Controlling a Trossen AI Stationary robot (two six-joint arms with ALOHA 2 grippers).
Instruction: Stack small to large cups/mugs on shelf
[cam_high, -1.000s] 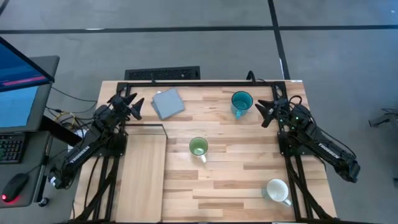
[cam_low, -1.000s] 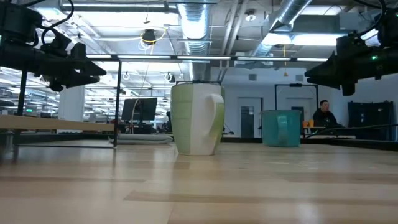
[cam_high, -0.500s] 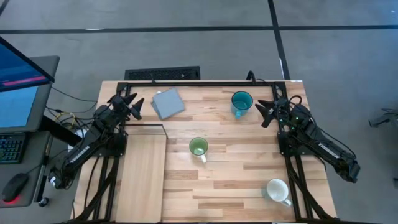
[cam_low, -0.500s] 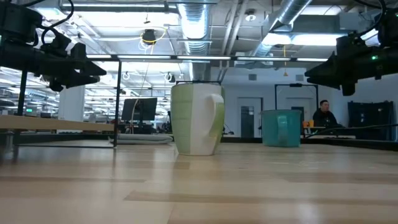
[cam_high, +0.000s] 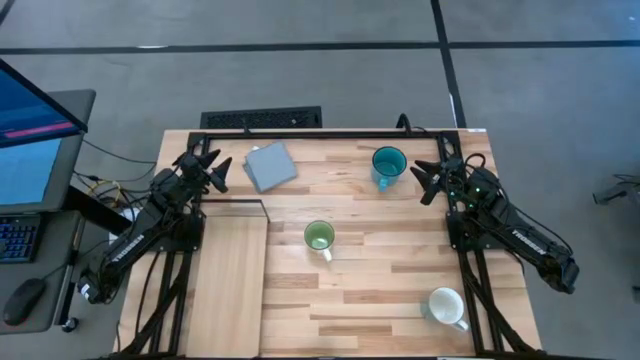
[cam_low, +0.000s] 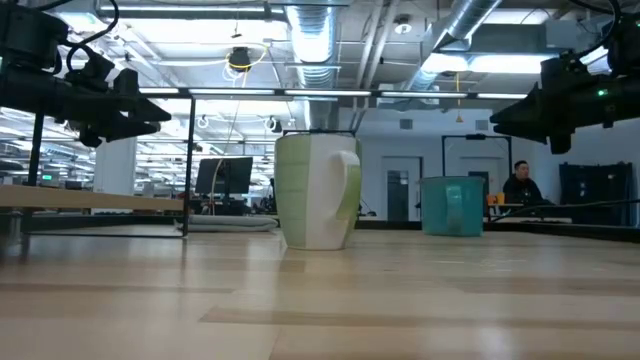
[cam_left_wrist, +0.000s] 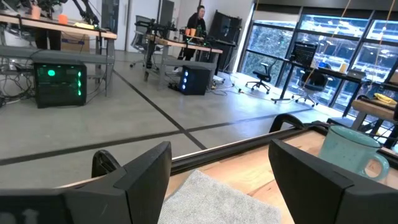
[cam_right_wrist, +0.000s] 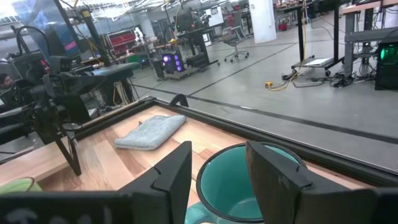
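The white mug (cam_high: 445, 307) sits lower right of the high view, green mug (cam_high: 319, 237) centre, teal mug (cam_high: 388, 164) upper right, shelf (cam_high: 228, 290) lower left. Likely rigid, slippery, breakable; grip rims. Right gripper (cam_high: 424, 180) and left gripper (cam_high: 214, 170) hover, jaws apart.

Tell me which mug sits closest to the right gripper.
The teal mug, just beside the right gripper. The green mug stands mid-table and the white mug at the near edge, both farther off.

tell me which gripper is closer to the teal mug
Right. The right gripper hovers just beside the teal mug, fingers open toward it. The left gripper is across the table, near the grey pad.
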